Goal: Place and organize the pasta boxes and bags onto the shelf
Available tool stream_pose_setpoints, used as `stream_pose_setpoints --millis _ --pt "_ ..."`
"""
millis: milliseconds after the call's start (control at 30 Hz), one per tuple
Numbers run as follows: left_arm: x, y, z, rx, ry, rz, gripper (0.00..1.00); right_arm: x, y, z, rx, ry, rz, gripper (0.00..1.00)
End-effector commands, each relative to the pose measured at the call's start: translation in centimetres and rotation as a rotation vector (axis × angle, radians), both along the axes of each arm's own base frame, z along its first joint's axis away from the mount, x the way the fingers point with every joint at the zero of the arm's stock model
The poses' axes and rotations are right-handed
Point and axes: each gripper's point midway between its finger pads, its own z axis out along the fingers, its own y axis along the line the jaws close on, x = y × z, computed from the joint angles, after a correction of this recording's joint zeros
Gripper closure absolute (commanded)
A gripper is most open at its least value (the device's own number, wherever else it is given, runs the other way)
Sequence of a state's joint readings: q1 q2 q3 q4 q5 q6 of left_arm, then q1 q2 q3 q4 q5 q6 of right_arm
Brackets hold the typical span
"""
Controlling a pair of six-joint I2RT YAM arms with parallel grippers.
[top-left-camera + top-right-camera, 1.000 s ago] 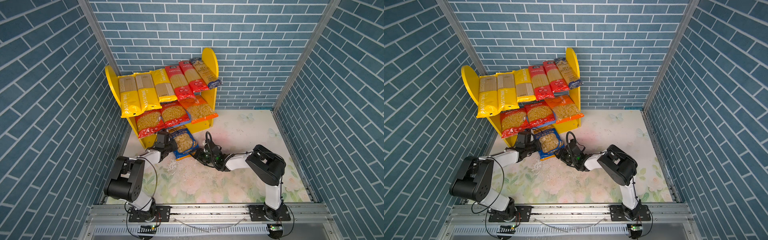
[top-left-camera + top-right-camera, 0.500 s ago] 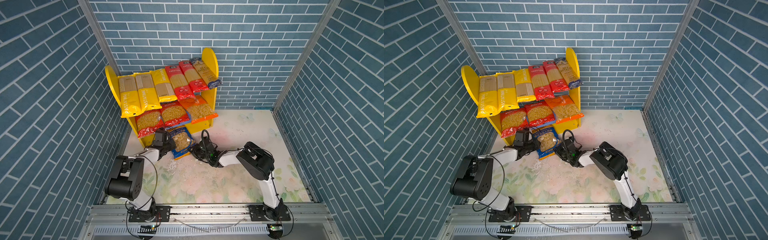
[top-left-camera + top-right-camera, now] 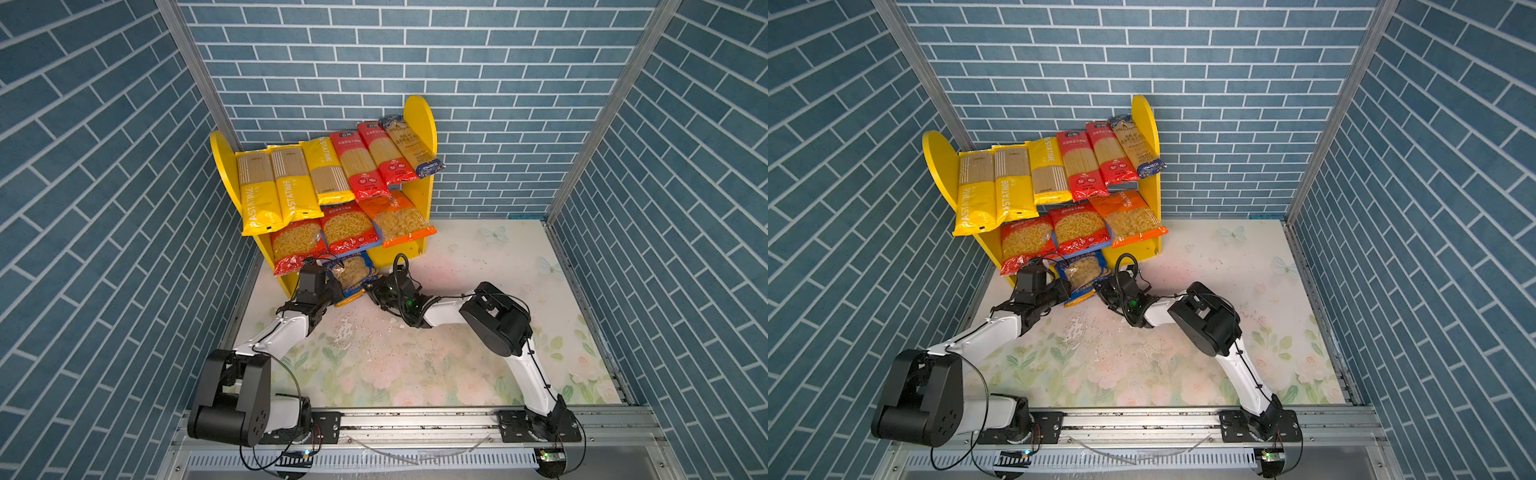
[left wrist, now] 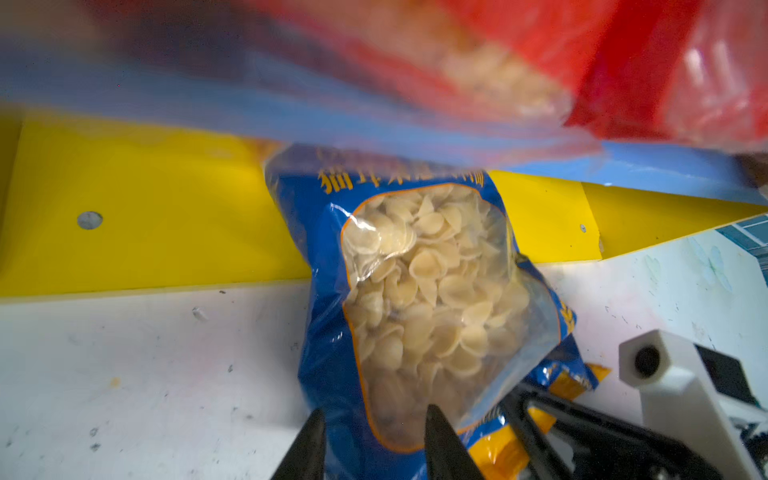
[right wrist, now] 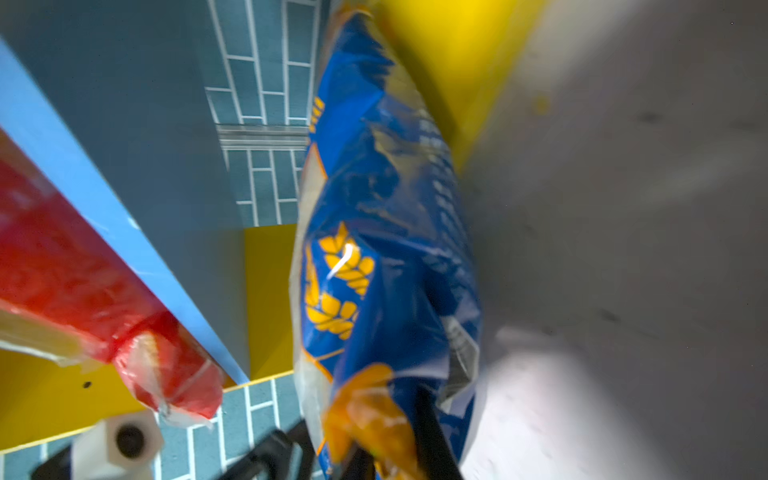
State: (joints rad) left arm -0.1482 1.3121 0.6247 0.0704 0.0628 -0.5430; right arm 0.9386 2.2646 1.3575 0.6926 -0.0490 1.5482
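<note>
One blue bag [image 4: 415, 291] of shell pasta against the shelf [image 4: 145, 220]

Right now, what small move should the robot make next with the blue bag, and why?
Probably lift the blue bag with the right fingers, which pinch its orange corner; the left fingers stand open, and the bag only leans against the shelf, not on a board.

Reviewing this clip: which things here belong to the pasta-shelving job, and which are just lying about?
Job:
- shelf
- spaghetti packs on its upper board
- short-pasta bags on its lower board
- blue bag, at the shelf's foot, not yet shelved

Lying about:
- crumbs on the mat
</note>
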Motion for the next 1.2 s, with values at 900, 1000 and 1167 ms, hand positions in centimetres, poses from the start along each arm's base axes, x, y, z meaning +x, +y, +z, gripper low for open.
stream_pose_setpoints --millis 900,1000,1167 --pt "-3.6 1.0 0.1 0.006 0.012 0.027 0.60 8.5 -0.1 -1.0 -0.021 -0.138 -0.194 0.96" --pt "-3.7 1.0 -0.1 0.001 0.014 0.023 0.59 8.9 -0.2 -1.1 -0.021 -0.139 -0.199 0.92" --pt "-4.2 1.0 -0.1 0.003 0.017 0.017 0.59 8.6 -0.5 -0.6 -0.003 -0.129 -0.170 0.69"
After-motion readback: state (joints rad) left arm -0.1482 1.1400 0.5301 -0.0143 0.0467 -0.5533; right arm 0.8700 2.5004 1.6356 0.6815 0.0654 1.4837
